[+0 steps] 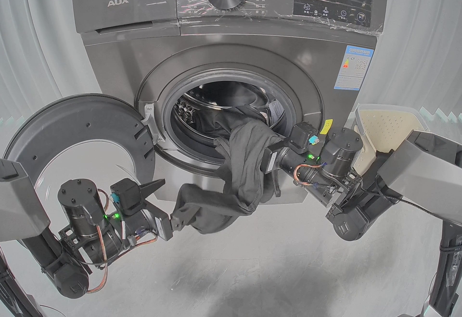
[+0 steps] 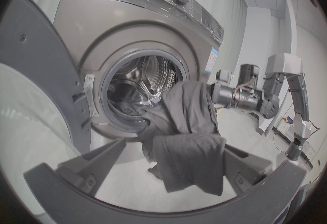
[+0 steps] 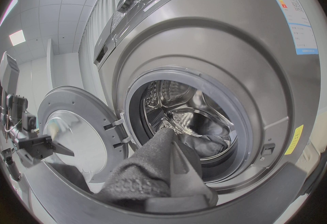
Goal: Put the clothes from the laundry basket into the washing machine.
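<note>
A dark grey garment (image 1: 243,159) spills out of the washing machine's drum opening (image 1: 192,113) and sags toward the floor. My right gripper (image 1: 263,159) is at the lower right of the opening, shut on the garment (image 3: 143,173), with one finger (image 3: 184,170) showing beside the cloth. My left gripper (image 1: 169,201) is lower and to the left, open, and the garment's low end (image 2: 190,156) is draped over one of its fingers (image 2: 245,167). More dark clothing (image 3: 207,144) lies inside the drum.
The round door (image 1: 72,135) stands swung open on the left, just above my left arm. A cream laundry basket (image 1: 385,128) stands to the right of the machine behind my right arm. Grey floor (image 1: 240,274) lies in front.
</note>
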Available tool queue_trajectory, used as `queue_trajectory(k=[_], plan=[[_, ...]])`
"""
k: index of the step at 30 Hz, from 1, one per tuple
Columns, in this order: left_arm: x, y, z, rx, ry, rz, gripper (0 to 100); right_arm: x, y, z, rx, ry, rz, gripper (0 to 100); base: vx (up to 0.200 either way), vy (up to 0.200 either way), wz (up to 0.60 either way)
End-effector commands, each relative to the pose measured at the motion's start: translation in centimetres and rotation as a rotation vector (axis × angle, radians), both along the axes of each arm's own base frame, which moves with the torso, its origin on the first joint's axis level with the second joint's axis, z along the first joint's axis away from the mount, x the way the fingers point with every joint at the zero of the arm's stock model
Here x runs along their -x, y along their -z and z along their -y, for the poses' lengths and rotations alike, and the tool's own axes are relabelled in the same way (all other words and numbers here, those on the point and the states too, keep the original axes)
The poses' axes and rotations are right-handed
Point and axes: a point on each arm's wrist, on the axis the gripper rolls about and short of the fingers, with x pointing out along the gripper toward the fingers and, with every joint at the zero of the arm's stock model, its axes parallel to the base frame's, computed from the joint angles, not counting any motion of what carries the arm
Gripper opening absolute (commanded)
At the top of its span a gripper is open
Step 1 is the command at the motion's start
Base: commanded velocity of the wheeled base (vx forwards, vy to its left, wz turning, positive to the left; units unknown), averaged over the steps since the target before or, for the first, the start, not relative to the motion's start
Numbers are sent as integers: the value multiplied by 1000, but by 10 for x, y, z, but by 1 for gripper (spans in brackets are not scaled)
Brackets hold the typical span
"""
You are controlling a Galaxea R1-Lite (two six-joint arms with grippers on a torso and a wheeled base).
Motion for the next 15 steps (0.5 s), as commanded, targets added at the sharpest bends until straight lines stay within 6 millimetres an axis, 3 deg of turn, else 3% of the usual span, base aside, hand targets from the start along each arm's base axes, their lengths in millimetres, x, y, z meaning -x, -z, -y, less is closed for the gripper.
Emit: queue_trajectory(k=[1, 4, 15], plan=[[17, 6, -6, -26, 13, -47, 100, -4, -13, 7, -20, 20, 30, 0, 0, 0, 0], [33, 15, -7, -58, 41, -101, 100, -5, -16, 10, -23, 24, 37, 0, 0, 0, 0], [17, 9, 7, -27, 56, -48, 100, 8, -17, -3, -27, -19, 38, 0, 0, 0, 0]])
